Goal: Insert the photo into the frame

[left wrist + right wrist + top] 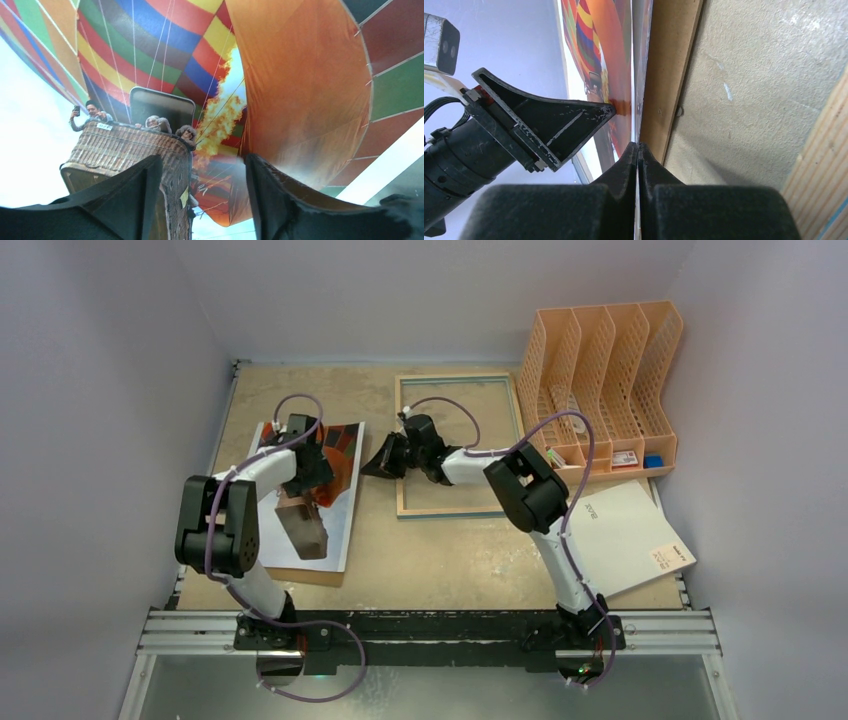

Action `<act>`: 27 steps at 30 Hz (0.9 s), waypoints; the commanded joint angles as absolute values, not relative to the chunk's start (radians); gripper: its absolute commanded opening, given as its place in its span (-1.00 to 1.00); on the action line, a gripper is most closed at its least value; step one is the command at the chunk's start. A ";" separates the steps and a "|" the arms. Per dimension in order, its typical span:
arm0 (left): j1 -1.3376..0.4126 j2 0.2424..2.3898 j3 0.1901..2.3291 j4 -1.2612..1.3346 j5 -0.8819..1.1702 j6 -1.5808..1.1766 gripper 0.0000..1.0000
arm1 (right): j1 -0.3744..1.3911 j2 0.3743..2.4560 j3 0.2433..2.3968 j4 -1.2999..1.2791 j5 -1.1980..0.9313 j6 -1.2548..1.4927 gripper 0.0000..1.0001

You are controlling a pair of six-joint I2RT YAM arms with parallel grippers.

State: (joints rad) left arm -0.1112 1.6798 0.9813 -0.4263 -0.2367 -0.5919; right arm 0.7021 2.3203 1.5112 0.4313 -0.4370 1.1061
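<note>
Photo [338,515]: lies flat on the table [450,575], left of centre in the top view, on a brown backing board [300,576] whose edge shows along the photo's bottom side. The print faces up: striped balloon, wicker basket, burner flame.

Right gripper [638,146]: reaches left across the table to the photo's right edge. Its fingers are clenched tight together, and in the right wrist view the thin sheet runs straight into the seam between them, so the grip is on the photo's edge. The board lies just beside the pinch, to the right in that view.

Left gripper [202,160]: over the middle of the photo, jaws spread and nothing between them. Both fingers [135,195] point down at the print. In the right wrist view one tip appears to touch the photo surface; whether it presses I cannot tell.

Frame [450,511]: upper centre of the top view, lying flat just right of the photo and apart from it, showing pale wood rails. The right arm crosses over it.

Upper right: peach file organiser [600,380]. Below it, right of centre, a white sheet [625,530] lies flat.
</note>
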 commanded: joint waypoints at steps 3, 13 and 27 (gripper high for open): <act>-0.099 1.566 1.069 -0.542 -0.314 -0.612 0.54 | 0.701 2.181 1.535 0.446 -0.402 1.024 -1.00; -0.022 1.507 1.236 -0.639 -0.378 -0.534 0.73 | 0.688 2.105 1.701 0.080 -0.374 0.852 -1.00; 0.078 1.703 1.177 -0.525 -0.220 -0.537 0.71 | 0.559 2.015 1.722 -0.205 -0.300 0.664 -1.00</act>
State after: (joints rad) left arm 0.0731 1.6867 1.2026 -0.5774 -0.2893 -0.5297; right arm 0.6060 2.1193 1.7500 -0.1535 -0.3218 0.7410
